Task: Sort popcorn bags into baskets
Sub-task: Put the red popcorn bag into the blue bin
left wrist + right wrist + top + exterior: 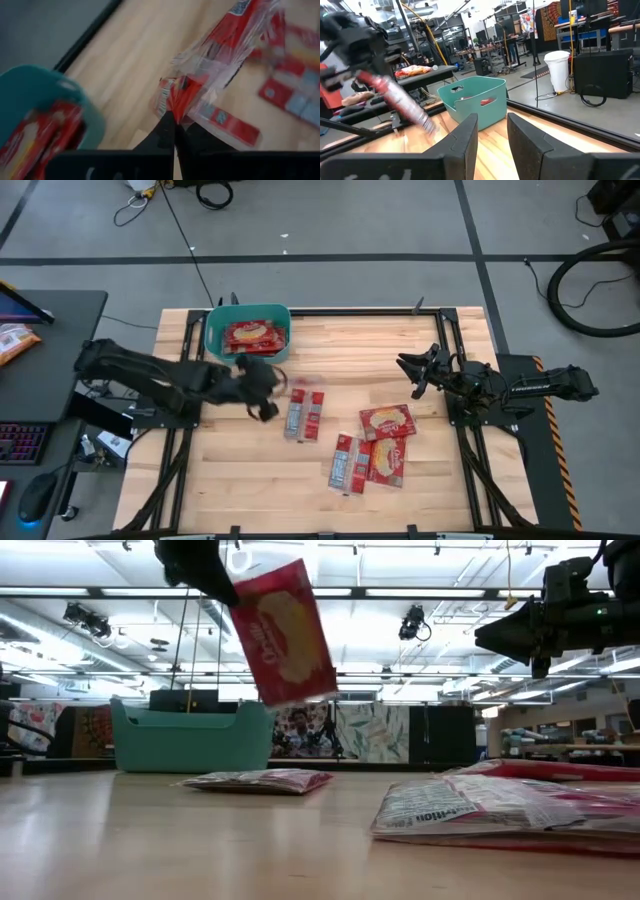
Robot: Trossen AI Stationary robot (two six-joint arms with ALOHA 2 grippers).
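My left gripper (pixel 266 392) is over the table just near of the teal basket (pixel 247 330), shut on one red popcorn bag (pixel 285 630), which is up in the air. The basket holds a few red bags (pixel 250 336) and stands on the far left part of the table. More bags lie flat on the wood: one beside my left gripper and several (pixel 378 448) mid-table. My right gripper (pixel 415 376) is open, raised over the right part of the table, and touches nothing. My left gripper pinches the popcorn bag between its two shut fingers (pixel 167 131) at one edge (pixel 179 100), where the wrapper is crumpled. The bag is lifted clear of the table and hangs tilted below and away from the fingers, as the low view (pixel 262 585) shows.
The table's black frame rail (pixel 350 310) runs along the far edge behind the basket. A desk with a keyboard (pixel 20 445) stands left of the table. Bare wood (pixel 240 480) lies near the front left.
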